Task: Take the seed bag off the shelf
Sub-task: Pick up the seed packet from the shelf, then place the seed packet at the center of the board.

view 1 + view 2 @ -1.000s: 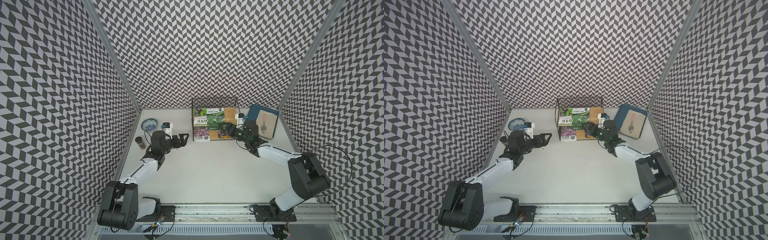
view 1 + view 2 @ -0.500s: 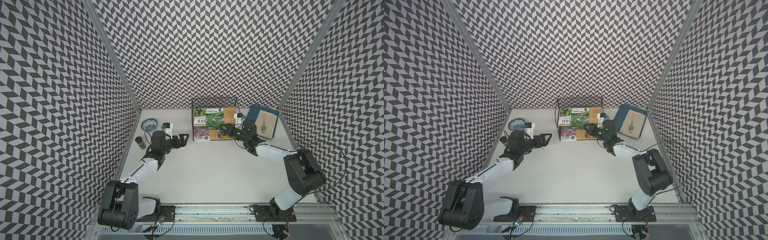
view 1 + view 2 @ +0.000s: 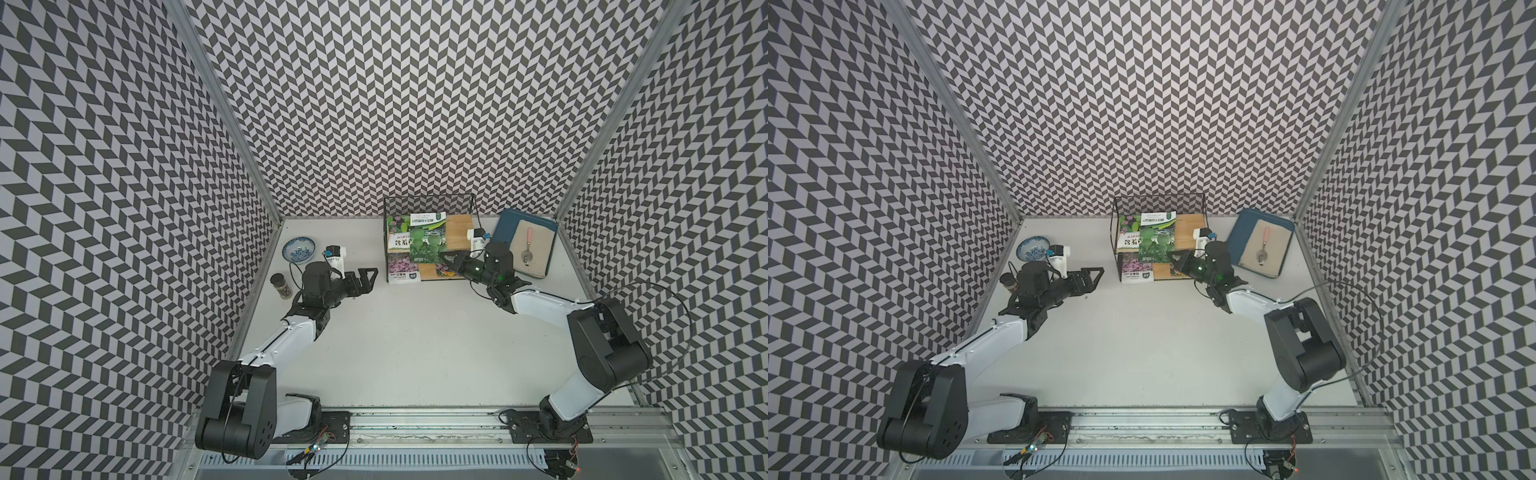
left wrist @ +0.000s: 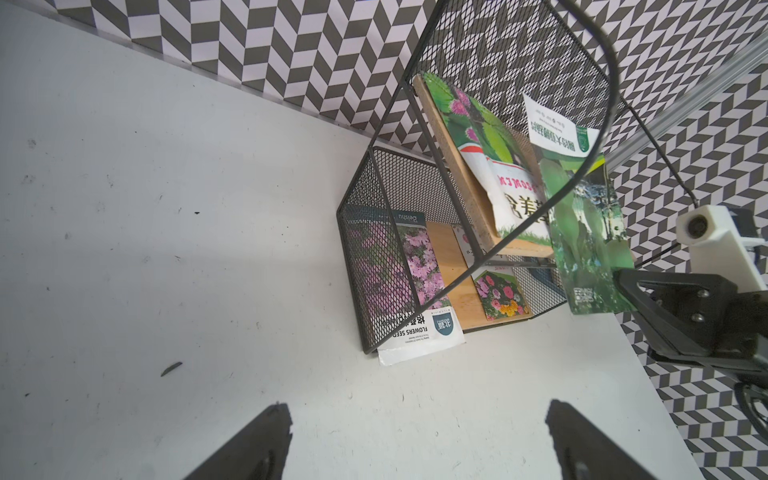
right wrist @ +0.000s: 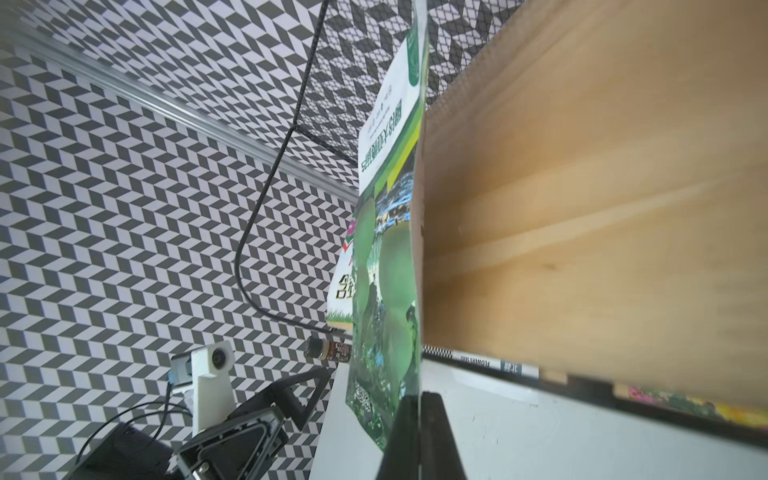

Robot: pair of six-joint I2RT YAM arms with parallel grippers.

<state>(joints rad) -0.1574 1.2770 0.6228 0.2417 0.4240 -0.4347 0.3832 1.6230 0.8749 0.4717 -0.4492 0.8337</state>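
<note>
Seed bag (image 3: pixel 428 245), the green one, rests on the upper board of the shelf (image 3: pixel 457 230) at the far side of the desk (image 3: pixel 415 332), overhanging its near edge, where my right jaws pinch its near corner, while my left jaws gape wide left of the shelf.

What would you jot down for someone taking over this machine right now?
The right tool is shut on the lower edge of the green bag.
The left tool is open and empty, over the table, apart from the shelf.
The green bag rests on the shelf's upper board, overhanging its front.
Done: grip made.
Left: draw the bag clear of the wire frame, probably onto the table.
</note>
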